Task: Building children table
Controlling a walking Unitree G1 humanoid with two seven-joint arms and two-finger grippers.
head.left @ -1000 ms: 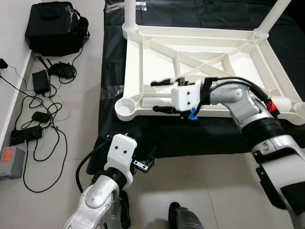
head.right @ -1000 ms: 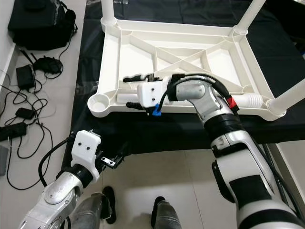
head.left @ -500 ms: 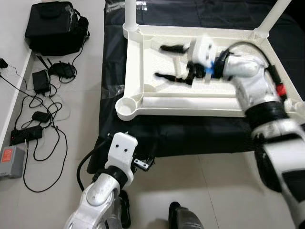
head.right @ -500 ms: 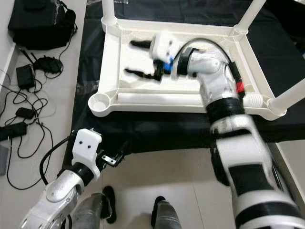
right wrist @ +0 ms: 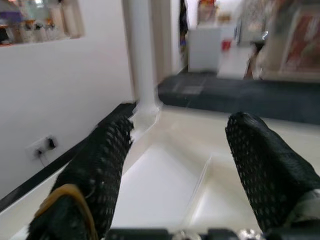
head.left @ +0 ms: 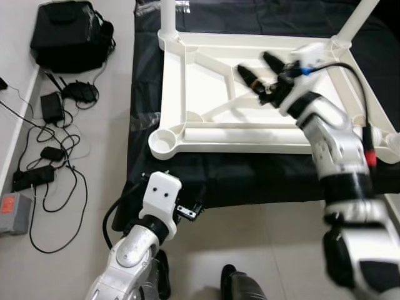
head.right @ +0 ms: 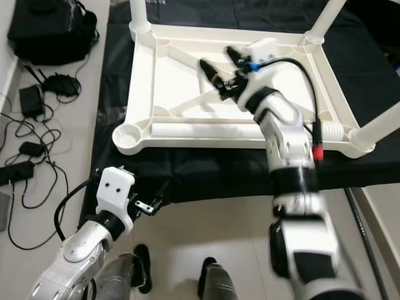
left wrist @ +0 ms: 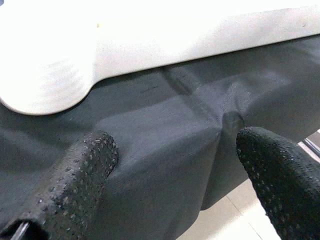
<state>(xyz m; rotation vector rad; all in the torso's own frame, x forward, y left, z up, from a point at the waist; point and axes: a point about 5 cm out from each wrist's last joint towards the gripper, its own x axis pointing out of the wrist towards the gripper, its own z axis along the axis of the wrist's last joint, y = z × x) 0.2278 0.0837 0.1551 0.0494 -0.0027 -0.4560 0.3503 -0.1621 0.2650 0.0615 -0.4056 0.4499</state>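
Right tool (head.left: pixel 257 69) is spread wide w/ nothing between its fingers, hovering above the middle of the upturned white children's table top (head.left: pixel 206 87), near the spot where the diagonal ribs cross. Its two black fingers point toward the robot's left; no contact w/ the plastic that can be made out. In the right wrist view, both textured fingers (right wrist: pixel 95 170) sit far apart, w/ the tray-like underside and one upright white leg (right wrist: pixel 141 55) beyond them.

Right arm (head.left: pixel 331 137) is stretched forward across the table top's near-right side, elbow bent, wrist turned back toward centre, black cable looping over the forearm.

Left tool (left wrist: pixel 165 170) also stands well open, holding nothing. It's low, down by the front edge of the black cloth (head.left: pixel 250 178), fingers aimed at the cloth's draped edge; the white rounded corner socket (left wrist: pixel 45 80) shows just above it in the left wrist view. Left arm (head.left: pixel 134 250) is bent close to the body, below the table's near-left corner.

The table top lies upside down on the black cloth: rim up, ribs showing, empty round socket (head.left: pixel 164 143) at the near-left corner. Far-left leg (head.left: pixel 168 15) and far-right leg (head.left: pixel 360 17) stand in their sockets. A loose white leg (head.left: pixel 250 133) lies flat inside the near rim.

On the floor to the left: black bag (head.left: pixel 69 34), tangle of cables and adapters (head.left: pixel 50 144).
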